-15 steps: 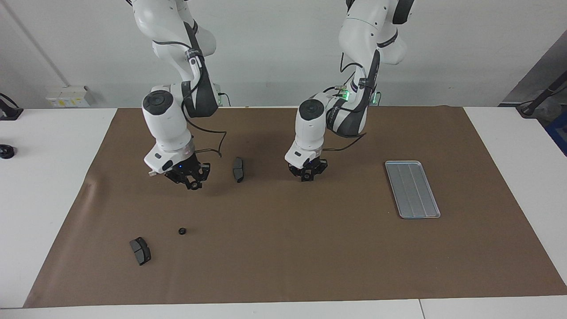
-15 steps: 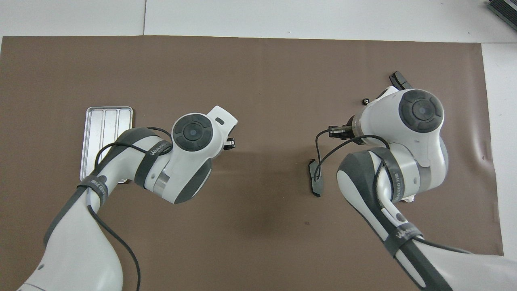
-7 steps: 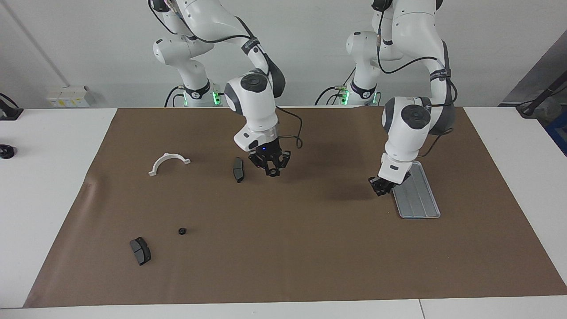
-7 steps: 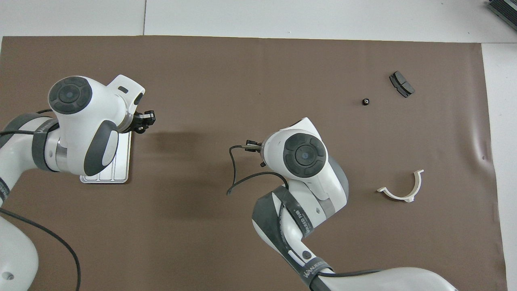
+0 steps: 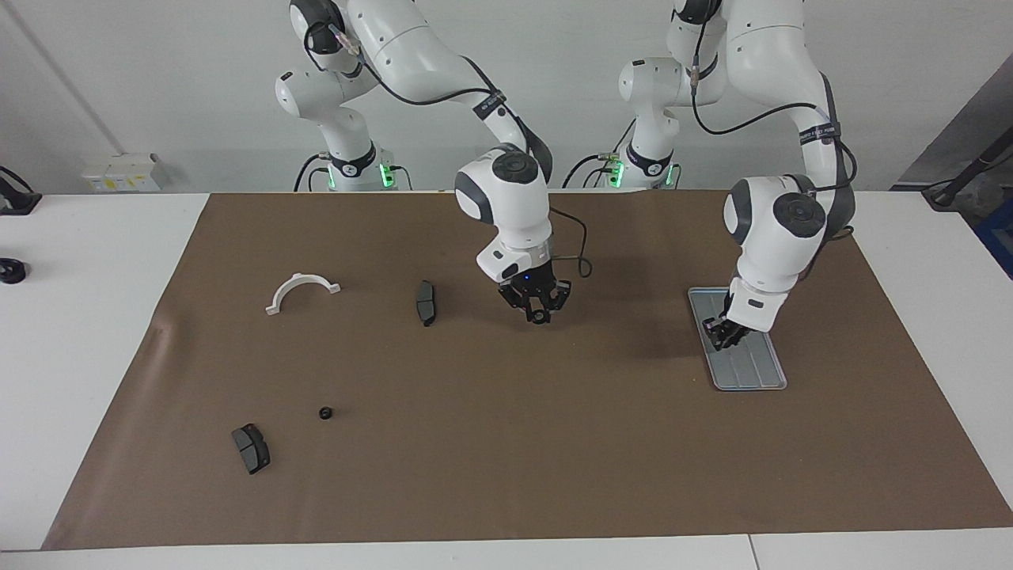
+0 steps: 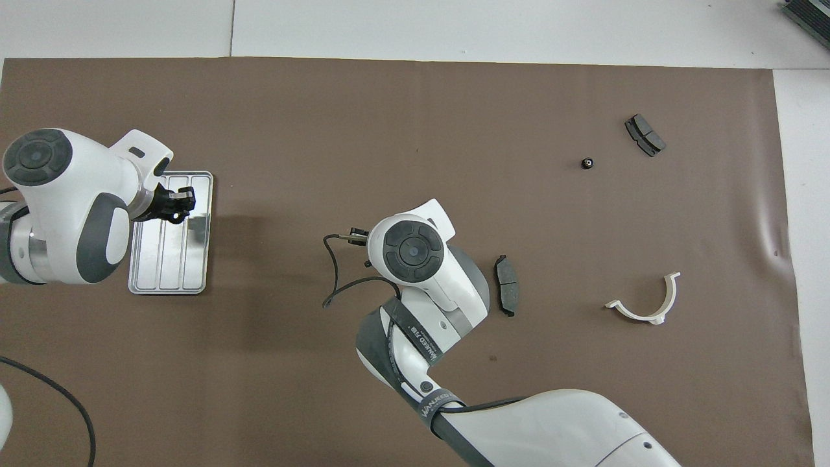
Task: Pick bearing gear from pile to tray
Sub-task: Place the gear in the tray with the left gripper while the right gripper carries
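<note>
You saw the left gripper [image 5: 720, 340] over the tray [image 5: 753, 372] and the right gripper [image 5: 538, 317] moving over the mat [image 5: 554, 443]. You could not tell either grip. One gear [image 5: 324, 412] lay unpicked.

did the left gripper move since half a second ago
Yes. The left gripper was beside the tray's edge over the mat; it has shifted toward the left arm's end and is now over the tray.

Tray [image 5: 752, 376]: toward the left arm's end of the table, left gripper [image 5: 724, 336] over it. Brake pad [image 5: 426, 302]: mid-table, right gripper [image 5: 539, 314] well away from it, toward the tray. Bracket [image 5: 301, 291]: toward the right arm's end. Gear [image 5: 324, 412] and second brake pad [image 5: 251, 448]: farther from the robots than the bracket, near each other.
</note>
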`<state>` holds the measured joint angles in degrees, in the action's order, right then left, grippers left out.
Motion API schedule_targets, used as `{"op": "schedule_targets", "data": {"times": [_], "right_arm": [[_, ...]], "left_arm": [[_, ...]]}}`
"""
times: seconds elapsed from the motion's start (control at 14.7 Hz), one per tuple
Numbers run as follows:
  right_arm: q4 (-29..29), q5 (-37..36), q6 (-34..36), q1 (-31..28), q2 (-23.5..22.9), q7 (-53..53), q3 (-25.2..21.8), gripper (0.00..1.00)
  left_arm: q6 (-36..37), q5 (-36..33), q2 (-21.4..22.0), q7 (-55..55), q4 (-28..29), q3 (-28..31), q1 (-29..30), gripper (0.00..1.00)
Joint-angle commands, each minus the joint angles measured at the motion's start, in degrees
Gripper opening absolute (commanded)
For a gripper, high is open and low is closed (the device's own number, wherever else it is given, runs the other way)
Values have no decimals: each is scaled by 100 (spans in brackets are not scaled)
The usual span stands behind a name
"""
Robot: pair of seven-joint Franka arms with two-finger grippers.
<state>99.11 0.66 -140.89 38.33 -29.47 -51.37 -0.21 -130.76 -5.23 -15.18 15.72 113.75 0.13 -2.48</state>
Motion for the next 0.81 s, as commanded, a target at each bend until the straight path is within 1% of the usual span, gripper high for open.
{"op": "schedule_targets", "data": {"times": [0.0, 0.07, 0.2, 0.34, 0.41, 0.48, 0.54, 0.61, 0.68, 0.75], "right_arm": [[-32, -110, -17, -28, -15, -93, 12, 57], [-84, -128, 61, -10, 2, -136, -6, 100], [-102, -329, 333, -71, 177, -146, -32, 100], [-76, -505, 597, -203, 502, -93, -67, 100], [-76, -532, 746, -351, 643, -41, -67, 100], [-76, -584, 878, -588, 757, 282, -59, 100], [-76, -594, 923, -808, 811, 833, -50, 100], [-93, -594, 941, -1027, 829, 1413, -50, 100], [-128, -568, 932, -1247, 820, 1862, -41, 100], [-128, -533, 915, -1519, 811, 2241, -41, 100]], "left_arm": [[-125, -92, 217, -104, 348, -84, 203, 0], [-134, -84, 252, -165, 419, -84, 213, 0], [-396, -49, 278, -183, 577, -84, 213, 0], [-931, -31, 278, -166, 840, -93, 196, 0], [-1056, -31, 278, -157, 902, -93, 178, 2], [-1031, -31, 278, -174, 894, -93, 169, 20], [-1004, -31, 278, -192, 851, -93, 152, 67], [-995, -31, 278, -201, 833, -93, 143, 100], [-978, -31, 287, -201, 789, -93, 125, 100], [-830, -31, 392, -192, 702, -93, 125, 100]]}}
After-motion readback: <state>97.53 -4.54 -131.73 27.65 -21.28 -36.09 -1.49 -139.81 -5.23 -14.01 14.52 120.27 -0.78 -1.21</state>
